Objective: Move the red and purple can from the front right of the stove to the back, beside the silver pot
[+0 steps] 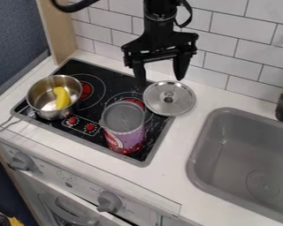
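Tiled wall point(218, 42) behind white table point(167, 178). Sink point(192, 163) right; stove point(79, 67) left, bearing can point(125, 132) and pot point(44, 105). Gripper point(160, 80) over lid point(182, 102), fingers apart, empty. Lid lies across stove's right edge. Banana point(62, 98) in pot. Risk, as judged: low sideways contact could push lid into can.

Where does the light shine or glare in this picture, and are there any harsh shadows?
In the camera view, the metal lid and the inside of the pot catch pale reflections; shading inside the sink looks soft rather than harsh; the black gripper reads almost as a silhouette against the white tiles.
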### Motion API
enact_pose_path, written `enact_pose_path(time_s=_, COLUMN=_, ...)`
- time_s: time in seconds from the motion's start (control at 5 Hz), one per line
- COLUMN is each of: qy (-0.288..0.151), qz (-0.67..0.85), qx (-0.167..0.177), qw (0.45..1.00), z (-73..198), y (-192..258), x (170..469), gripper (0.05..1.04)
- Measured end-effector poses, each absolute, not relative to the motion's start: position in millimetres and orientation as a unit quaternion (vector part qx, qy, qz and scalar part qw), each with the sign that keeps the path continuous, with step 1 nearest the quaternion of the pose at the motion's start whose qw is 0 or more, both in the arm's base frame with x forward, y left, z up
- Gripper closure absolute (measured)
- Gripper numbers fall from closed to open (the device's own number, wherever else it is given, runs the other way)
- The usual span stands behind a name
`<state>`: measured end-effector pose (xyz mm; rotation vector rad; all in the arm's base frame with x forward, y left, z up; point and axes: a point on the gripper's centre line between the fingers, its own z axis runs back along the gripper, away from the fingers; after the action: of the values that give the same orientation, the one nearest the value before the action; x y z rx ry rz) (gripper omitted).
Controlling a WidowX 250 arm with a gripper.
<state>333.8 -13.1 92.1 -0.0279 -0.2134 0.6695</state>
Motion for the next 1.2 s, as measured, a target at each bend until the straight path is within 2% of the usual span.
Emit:
enact_pose_path(time_s=0.4, qy=-0.093, qz=0.345, qx=-0.004, qw=0.934, z=69.8, y=-47.2, x=278.5, gripper=0.082)
enact_pose_path(time_s=0.6, qy=-0.083, qz=0.371, qx=0.002, qw=0.925, z=53.3, y=-50.5, x=260.9, gripper=0.083)
enact_pose_path(time_s=1.0, qy=-0.067, qz=0.392, qx=0.018, qw=0.917, z=30.1, y=-41.4, x=263.7, gripper=0.083)
enact_pose_path(time_s=1.2, qy=-0.070, qz=0.415, qx=0.026, qw=0.907, z=28.7, y=-27.6, x=270.1, gripper=0.083)
